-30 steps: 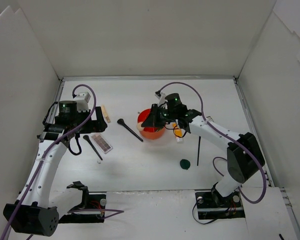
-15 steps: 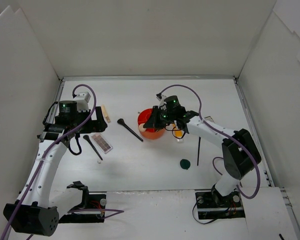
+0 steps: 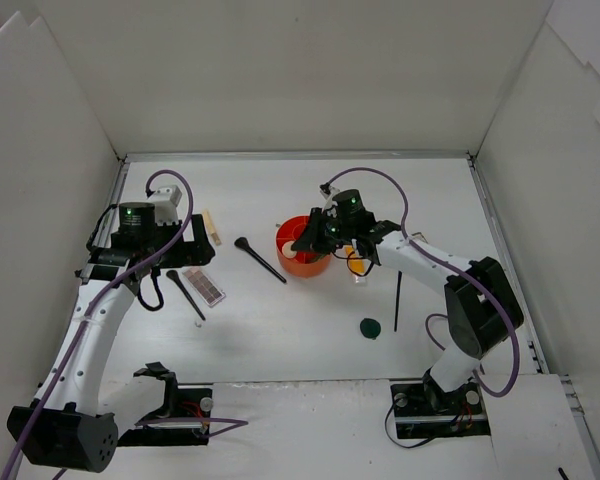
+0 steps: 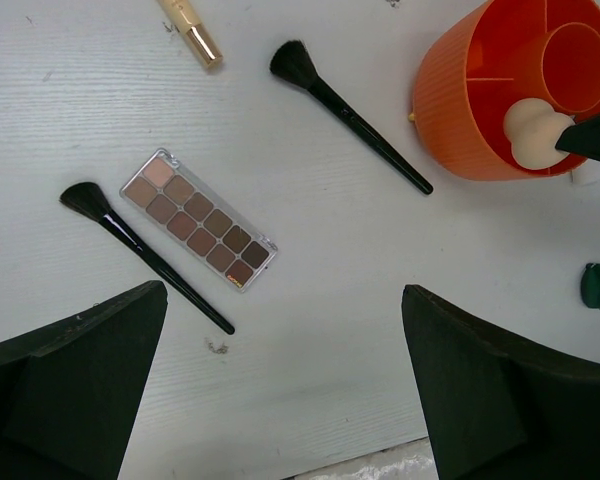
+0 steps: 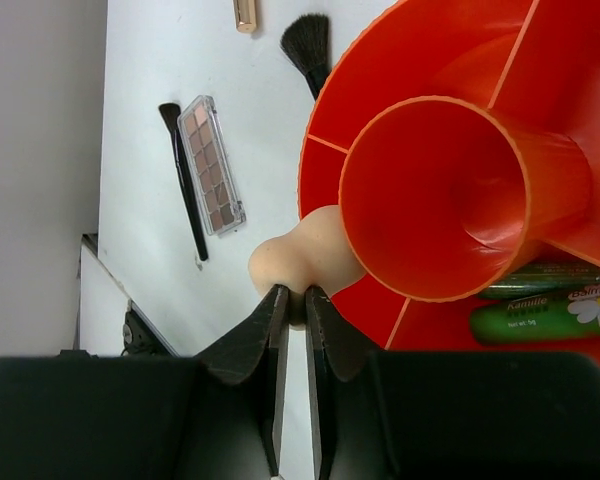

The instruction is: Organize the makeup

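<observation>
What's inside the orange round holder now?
A beige sponge sits in one outer compartment of the holder, its tip pinched by jaws of the right gripper; green tubes lie in another. The centre cup looks empty. Compartments behind it are hidden.

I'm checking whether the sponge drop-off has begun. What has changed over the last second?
The right gripper shifted slightly over the red-orange round compartmented holder, uncovering more of it; the beige egg-shaped sponge now shows in an outer compartment, its narrow end pinched in the jaws. The open left gripper, black brushes, brown-pink eyeshadow palette and dark green round compact stayed put.
</observation>
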Controlling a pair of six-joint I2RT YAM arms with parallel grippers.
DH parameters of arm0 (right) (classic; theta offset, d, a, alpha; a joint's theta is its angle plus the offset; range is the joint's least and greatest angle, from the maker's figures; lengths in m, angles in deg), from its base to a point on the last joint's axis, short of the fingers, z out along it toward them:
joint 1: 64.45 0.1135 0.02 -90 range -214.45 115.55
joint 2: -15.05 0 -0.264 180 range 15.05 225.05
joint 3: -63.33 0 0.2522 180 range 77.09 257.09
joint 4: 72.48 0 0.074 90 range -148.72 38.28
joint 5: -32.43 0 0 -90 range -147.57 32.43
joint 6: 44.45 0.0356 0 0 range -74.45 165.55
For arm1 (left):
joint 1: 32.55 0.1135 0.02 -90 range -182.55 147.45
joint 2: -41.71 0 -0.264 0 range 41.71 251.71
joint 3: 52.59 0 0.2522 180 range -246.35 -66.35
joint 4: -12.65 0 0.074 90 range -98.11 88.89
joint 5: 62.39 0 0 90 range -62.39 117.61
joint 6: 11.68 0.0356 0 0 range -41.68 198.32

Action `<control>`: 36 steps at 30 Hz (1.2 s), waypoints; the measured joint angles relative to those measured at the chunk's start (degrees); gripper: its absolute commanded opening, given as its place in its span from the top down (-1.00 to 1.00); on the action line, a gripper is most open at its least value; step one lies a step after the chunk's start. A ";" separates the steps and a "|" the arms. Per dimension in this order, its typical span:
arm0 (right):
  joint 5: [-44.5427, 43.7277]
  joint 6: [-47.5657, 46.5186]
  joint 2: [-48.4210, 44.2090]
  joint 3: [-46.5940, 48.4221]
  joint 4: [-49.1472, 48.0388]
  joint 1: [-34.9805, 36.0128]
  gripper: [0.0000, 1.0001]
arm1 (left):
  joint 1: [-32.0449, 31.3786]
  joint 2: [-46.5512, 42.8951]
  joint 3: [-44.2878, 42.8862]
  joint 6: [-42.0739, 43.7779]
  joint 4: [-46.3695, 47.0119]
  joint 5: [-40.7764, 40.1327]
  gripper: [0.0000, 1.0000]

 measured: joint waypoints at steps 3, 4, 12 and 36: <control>-0.31 0.28 0.00 0.00 -0.24 0.00 0.76 | 0.00 0.00 0.33 0.00 -0.04 0.00 -0.99; -0.39 0.37 0.00 0.00 -0.33 0.00 0.76 | 0.00 0.00 0.33 0.00 -0.07 0.00 -0.99; -0.68 1.29 0.00 -0.09 -0.92 0.11 1.00 | 0.00 0.00 0.33 0.00 -0.04 0.00 -0.99; 0.15 7.17 3.32 -2.43 -6.40 0.44 0.94 | 0.00 0.00 0.33 0.00 -0.02 0.02 -0.99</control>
